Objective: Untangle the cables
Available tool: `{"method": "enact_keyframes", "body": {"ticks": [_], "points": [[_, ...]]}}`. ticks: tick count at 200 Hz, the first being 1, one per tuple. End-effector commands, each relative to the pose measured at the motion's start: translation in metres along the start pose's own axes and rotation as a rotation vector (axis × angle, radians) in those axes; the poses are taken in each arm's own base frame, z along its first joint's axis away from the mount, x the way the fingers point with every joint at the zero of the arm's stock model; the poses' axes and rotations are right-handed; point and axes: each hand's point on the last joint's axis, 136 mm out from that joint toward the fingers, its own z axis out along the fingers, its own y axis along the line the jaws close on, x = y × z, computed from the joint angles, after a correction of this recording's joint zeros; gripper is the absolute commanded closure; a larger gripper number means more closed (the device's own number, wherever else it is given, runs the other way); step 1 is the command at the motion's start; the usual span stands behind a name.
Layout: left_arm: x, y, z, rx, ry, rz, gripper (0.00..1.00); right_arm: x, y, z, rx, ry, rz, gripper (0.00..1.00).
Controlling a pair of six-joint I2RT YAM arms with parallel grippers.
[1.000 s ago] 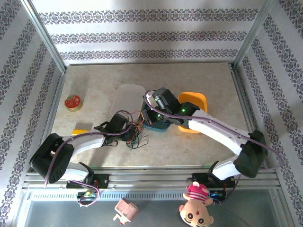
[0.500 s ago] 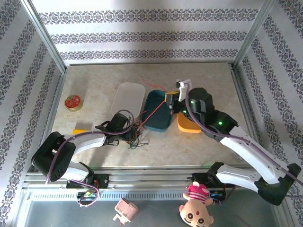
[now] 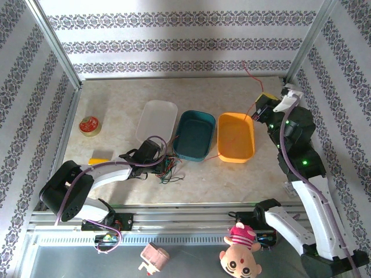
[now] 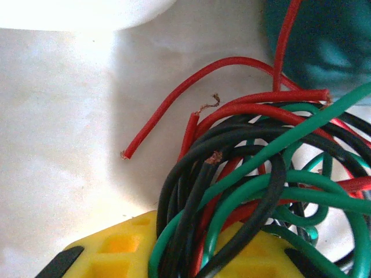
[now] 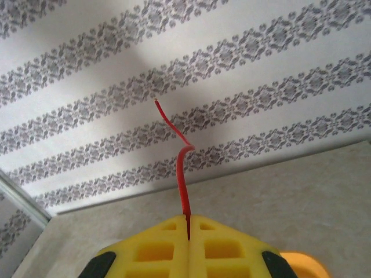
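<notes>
Cables [image 4: 249,174] of thin red, green and black wire lie knotted, pinched by the left end effector [image 4: 179,252]; the right end effector [image 5: 187,223] grips one red strand [image 5: 182,174], which likely needs pulling clear.

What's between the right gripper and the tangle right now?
In the top view, the orange tray and teal tray lie between the right gripper and the tangle. Its red wire crosses the orange one.

— What are the cables [image 4: 249,174] made of?
— Smooth, faintly glossy plastic sheathing, with frayed copper strands at the cut ends.
— And around them?
— A matt, marbled table [image 3: 243,179], smooth plastic trays [image 3: 196,135], and the right gripper [image 3: 259,104] [image 5: 188,223] in matt yellow moulded plastic.
</notes>
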Motion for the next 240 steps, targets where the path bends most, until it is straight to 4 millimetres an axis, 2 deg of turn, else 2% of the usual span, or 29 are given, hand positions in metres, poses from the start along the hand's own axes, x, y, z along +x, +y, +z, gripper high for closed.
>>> {"method": "enact_keyframes", "body": {"ticks": [1, 60, 106, 124, 139, 165, 184, 212, 240], "points": [[0.020, -0.003, 0.006, 0.000, 0.079, 0.050, 1.00, -0.020, 0.011, -0.005, -0.076, -0.043, 0.028, 1.00], [0.021, -0.007, 0.009, -0.002, 0.120, 0.070, 1.00, -0.035, -0.003, 0.008, -0.018, -0.066, -0.049, 1.00], [0.026, -0.011, 0.016, 0.019, 0.155, 0.058, 1.00, -0.075, 0.012, 0.013, -0.062, -0.150, -0.065, 1.00], [0.023, -0.010, 0.015, 0.010, 0.137, 0.059, 0.96, -0.084, 0.010, 0.014, -0.039, -0.173, -0.086, 1.00], [0.021, -0.008, 0.013, 0.000, 0.124, 0.065, 0.92, -0.081, 0.005, 0.017, -0.015, -0.167, -0.100, 1.00], [0.018, -0.007, 0.011, -0.006, 0.102, 0.069, 0.91, -0.057, -0.012, 0.025, 0.038, -0.117, -0.113, 1.00], [0.017, -0.007, 0.010, -0.009, 0.096, 0.069, 0.90, -0.028, -0.029, 0.033, 0.083, -0.051, -0.118, 1.00], [0.017, -0.007, 0.011, -0.008, 0.096, 0.064, 0.89, 0.039, -0.058, 0.045, 0.146, 0.101, -0.059, 1.00], [0.016, -0.008, 0.012, -0.001, 0.094, 0.059, 0.89, 0.118, -0.069, 0.049, 0.174, 0.288, -0.041, 1.00]]}}
